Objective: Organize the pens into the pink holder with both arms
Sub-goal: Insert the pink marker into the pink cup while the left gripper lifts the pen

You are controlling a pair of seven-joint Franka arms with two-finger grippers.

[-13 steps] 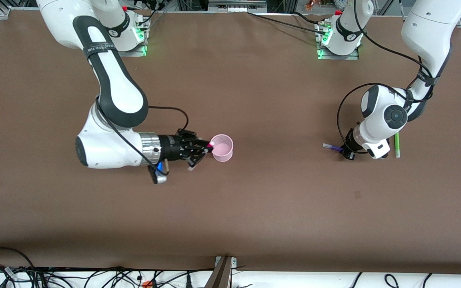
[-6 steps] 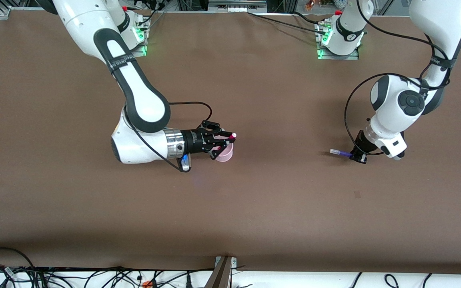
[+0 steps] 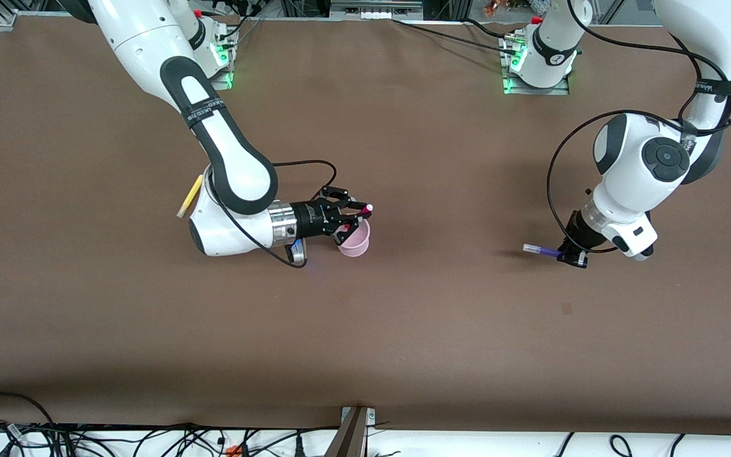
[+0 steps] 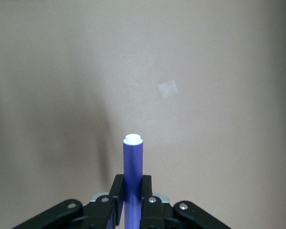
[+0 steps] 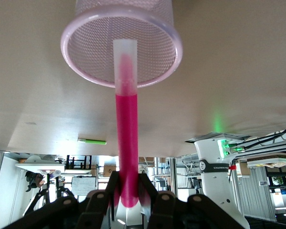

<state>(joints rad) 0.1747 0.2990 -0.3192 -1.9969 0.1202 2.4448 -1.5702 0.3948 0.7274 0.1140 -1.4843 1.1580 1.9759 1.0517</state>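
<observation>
My right gripper is shut on the magenta-pink pen and holds it slanting down over the pink holder. In the right wrist view the pen points from the gripper across the holder's rim. My left gripper is shut on the purple pen, held above the table near the left arm's end. The left wrist view shows that pen in the gripper. The yellow pen lies on the table beside the right arm. The green pen shows only in the right wrist view.
The brown table has a small pale mark nearer the front camera than my left gripper; the mark also shows in the left wrist view. Cables hang past the table's front edge.
My right gripper moved from beside the holder to over it with the magenta-pink pen, uncovering the yellow pen. My left gripper lifted the purple pen off the table; the left arm now hides the green pen.
</observation>
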